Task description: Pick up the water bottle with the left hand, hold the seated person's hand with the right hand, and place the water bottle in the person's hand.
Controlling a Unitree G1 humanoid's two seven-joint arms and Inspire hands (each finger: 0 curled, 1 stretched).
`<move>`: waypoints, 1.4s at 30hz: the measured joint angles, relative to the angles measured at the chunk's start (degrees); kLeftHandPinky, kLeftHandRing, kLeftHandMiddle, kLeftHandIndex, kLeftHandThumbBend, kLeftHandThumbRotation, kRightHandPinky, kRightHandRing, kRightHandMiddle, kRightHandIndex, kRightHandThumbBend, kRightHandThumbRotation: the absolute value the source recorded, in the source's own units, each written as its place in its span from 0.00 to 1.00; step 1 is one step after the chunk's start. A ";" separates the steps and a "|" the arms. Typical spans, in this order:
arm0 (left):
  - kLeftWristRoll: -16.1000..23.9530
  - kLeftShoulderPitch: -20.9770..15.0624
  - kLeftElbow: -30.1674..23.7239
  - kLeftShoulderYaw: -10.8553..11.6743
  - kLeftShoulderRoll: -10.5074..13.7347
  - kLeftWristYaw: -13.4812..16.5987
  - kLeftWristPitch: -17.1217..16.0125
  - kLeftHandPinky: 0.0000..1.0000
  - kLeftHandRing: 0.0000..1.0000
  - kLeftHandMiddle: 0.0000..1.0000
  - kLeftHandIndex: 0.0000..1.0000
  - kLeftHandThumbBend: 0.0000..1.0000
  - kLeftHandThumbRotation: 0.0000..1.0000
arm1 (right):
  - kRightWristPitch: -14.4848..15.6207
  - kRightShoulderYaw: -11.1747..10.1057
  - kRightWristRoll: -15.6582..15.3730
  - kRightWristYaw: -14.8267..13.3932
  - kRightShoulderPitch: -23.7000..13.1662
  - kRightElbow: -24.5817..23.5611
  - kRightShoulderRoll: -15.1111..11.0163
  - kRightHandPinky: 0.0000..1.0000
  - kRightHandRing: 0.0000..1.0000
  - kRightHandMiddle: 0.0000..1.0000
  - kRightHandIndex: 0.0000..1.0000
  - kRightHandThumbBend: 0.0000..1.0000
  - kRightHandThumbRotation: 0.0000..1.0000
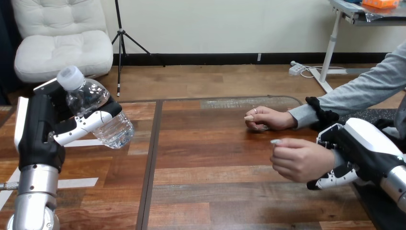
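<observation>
Two robot hands are at work over the wooden table [210, 191]. Nearest, at about 4 o'clock from the view's centre, the right hand [352, 146] comes in from the lower right edge. It is closed round the wrist of the person's nearer hand [297, 159], with one black-and-white finger [330, 179] hooked beneath the wrist and the rest of the hand over the top of it. That nearer hand is loosely curled, points toward 9 o'clock and holds nothing; it is raised off the wood. At 8 o'clock the left arm's silver forearm rises from the bottom edge, with a strip of white tape [76, 182] lying on the table just beside it. Above it, at 9 o'clock, the left hand [40, 129] is wrapped round the water bottle [91, 98], a finger crossing the clear body from the front. The bottle looks lifted off the table and is tilted, its white cap [70, 77] toward 11 o'clock and its base toward 5 o'clock. Farther back, at 3 o'clock and just right of centre, the person's farther hand [265, 119] rests on the tabletop with its fingers curled under, well apart from the bottle and a little beyond the nearer hand.
</observation>
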 measured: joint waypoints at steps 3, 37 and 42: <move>0.00 0.00 0.00 0.00 0.00 0.00 0.00 0.27 0.31 0.35 0.39 0.66 0.00 | -0.25 -0.02 0.41 0.00 -0.01 0.00 -0.06 0.16 0.19 0.23 0.23 0.84 0.00; -0.22 0.00 0.00 -0.01 0.00 -0.75 -0.02 0.27 0.32 0.36 0.39 0.66 0.00 | -0.31 -0.04 2.10 0.00 -0.01 -0.18 -0.06 0.20 0.23 0.27 0.27 0.89 0.00; -0.22 0.00 0.00 -0.01 0.00 -0.75 -0.02 0.27 0.32 0.36 0.39 0.67 0.00 | -0.32 -0.04 2.12 0.00 -0.01 -0.25 -0.06 0.20 0.22 0.27 0.27 0.90 0.00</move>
